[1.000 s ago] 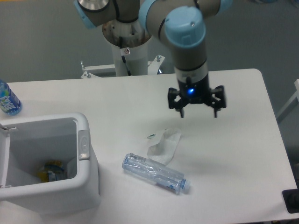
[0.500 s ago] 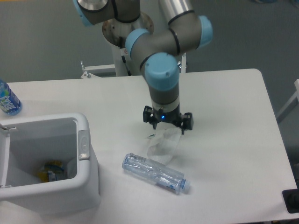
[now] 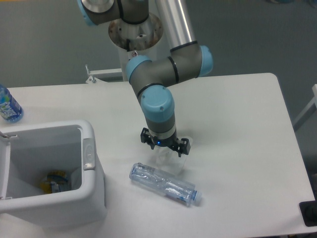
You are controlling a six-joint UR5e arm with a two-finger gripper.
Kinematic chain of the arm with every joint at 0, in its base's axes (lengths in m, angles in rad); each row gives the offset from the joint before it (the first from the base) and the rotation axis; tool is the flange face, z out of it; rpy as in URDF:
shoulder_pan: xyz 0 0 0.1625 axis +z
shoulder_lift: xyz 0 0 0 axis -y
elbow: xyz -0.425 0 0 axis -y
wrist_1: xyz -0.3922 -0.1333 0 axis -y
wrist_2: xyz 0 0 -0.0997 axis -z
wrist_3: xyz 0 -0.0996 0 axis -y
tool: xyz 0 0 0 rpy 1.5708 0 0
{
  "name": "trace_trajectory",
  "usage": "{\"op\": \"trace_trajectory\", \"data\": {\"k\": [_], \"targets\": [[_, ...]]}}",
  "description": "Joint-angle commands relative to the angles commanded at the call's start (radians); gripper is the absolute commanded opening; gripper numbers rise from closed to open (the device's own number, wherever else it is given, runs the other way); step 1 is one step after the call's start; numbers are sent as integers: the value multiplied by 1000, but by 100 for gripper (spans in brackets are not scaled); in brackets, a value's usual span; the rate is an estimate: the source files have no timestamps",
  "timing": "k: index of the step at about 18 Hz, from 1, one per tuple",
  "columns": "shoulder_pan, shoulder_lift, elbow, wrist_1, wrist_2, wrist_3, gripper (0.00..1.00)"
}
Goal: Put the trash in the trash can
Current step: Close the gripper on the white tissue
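At the far left edge of the counter [image 3: 237,99] stands an intact water bottle [image 3: 8,105]; it is well apart from the work and in no danger. Nearer the front sits the white trash can [image 3: 89,148], open at the top, with something yellowish already lying at its bottom. The can is a fair way left of the trash, so a weak pinch could let the load fall on the counter short of the rim during the carry.

To its right the tool [image 3: 165,150] hangs directly over the crumpled clear plastic wrapper, its fingers spread on either side of the wrapper's upper part and not pressed together on anything. The wrapper is thin, loose and mostly in view below the tool; the fingers could close on only a fold, or slide the wrapper flat against the counter rather than lift it.

Just beside and in front of the wrapper lies the crushed bottle [image 3: 166,184], clear and dented, on its side with its bluish cap end toward the right. It appears to touch the wrapper's lower edge, so a low or skewed descent may nudge it and set it rolling.
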State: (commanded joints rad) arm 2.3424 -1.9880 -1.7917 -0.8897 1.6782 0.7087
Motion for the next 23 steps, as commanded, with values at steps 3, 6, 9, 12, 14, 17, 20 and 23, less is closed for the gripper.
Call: {"op": "trace_trajectory", "data": {"k": [3,6,9,12,14,17,20,23], "targets": [[0,8,2,0,-3,3,0],[8,24,5,-8,-8,8,0],[20,44,-3,-18,-3,60,0],[46,86,-5,-31,-14,100,0],[80,119,6,-46,-62,100,0],[135,202,37,-69,-245,86,0],[159,267,78,-58,-357,-25,0],[161,293,191,-57,-474,-245,0]]}}
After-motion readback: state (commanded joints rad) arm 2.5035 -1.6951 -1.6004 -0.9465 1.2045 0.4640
